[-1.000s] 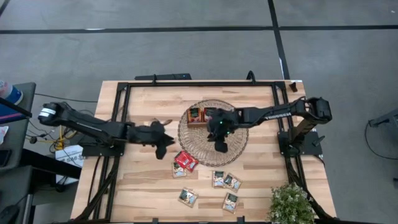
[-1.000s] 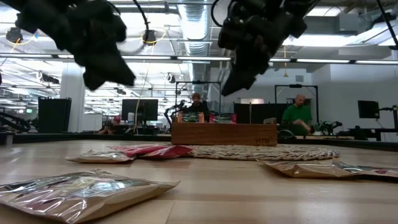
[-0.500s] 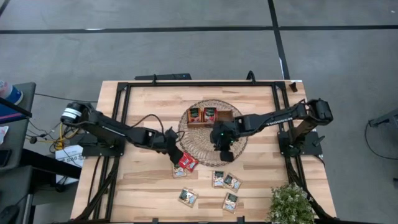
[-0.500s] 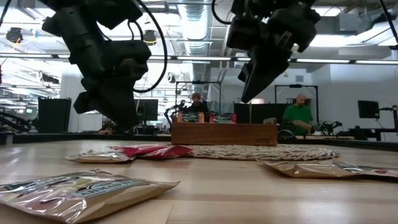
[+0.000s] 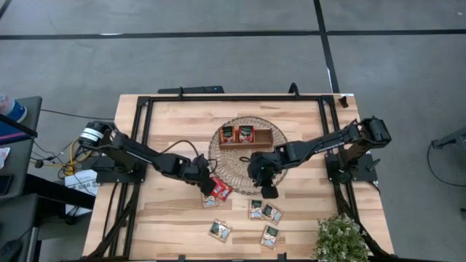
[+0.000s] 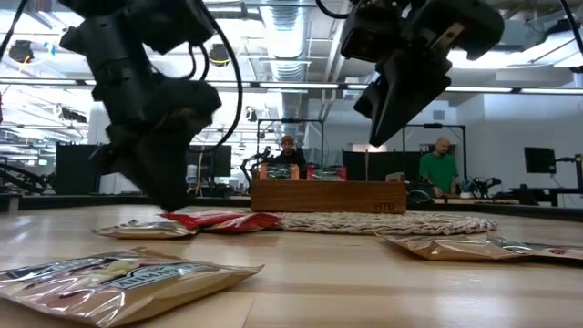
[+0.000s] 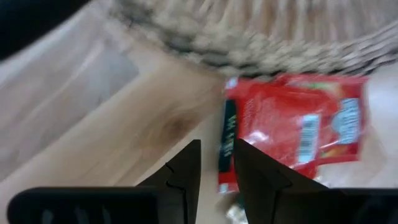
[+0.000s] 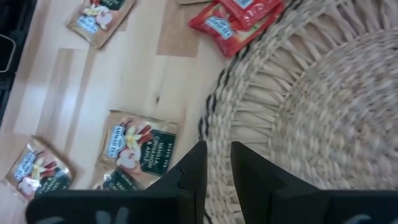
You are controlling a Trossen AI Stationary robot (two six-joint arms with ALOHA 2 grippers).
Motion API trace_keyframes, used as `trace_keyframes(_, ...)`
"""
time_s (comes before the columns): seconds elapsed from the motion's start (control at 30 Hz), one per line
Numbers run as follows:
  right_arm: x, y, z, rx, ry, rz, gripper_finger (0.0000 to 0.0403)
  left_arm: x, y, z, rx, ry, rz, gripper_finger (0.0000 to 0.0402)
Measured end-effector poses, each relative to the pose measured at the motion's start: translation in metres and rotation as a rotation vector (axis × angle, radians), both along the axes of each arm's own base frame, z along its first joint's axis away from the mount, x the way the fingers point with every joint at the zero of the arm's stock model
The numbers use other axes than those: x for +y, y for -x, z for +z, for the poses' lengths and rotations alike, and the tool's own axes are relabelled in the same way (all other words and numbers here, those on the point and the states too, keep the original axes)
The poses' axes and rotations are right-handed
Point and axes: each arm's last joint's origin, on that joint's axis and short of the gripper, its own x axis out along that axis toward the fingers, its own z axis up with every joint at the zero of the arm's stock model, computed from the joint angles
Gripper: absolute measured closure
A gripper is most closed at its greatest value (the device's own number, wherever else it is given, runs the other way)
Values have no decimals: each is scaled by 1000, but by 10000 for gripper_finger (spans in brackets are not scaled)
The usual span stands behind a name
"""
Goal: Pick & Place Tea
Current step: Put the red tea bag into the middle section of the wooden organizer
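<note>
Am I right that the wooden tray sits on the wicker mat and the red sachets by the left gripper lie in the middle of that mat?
Not quite. The wooden tray does sit on the wicker mat, but the red sachets by the left gripper lie on the bare table just off the mat's edge, as the high view shows.

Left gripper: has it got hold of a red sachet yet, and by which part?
Nothing held. The left gripper is nearly shut and empty, beside the red sachets. The right gripper, also empty, hangs over the wicker mat's edge.

My two arms are dark, with black cables looping along them. My fingers are black and flat, with angular tips.
</note>
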Motion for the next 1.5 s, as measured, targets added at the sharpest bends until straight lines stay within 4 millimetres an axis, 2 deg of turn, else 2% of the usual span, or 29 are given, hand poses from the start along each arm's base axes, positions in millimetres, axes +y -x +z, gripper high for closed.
trace_keyframes(0.2,7,1,0,-5,-1,20,337,-4,-8,-14,-5,43,32,316)
trace_keyframes(0.57,6,1,0,-5,2,24,337,-12,-14,-13,-85,67,-6,318)
trace_keyframes(0.67,6,0,0,-10,2,25,337,-11,-14,-13,-83,31,-16,336)
trace_keyframes(0.83,6,0,1,-14,9,21,337,-9,-14,-13,-84,-29,-9,394)
trace_keyframes(1.0,6,0,0,-15,18,15,337,-10,-14,-13,-98,-30,-8,401)
trace_keyframes(1.2,6,2,-1,15,16,5,337,-24,-23,0,-245,11,-87,401)
trace_keyframes(1.33,7,3,-1,19,15,5,337,-32,-26,5,-204,-7,-109,380)
trace_keyframes(1.5,11,4,-1,22,10,12,337,-35,-24,8,-162,-81,-81,307)
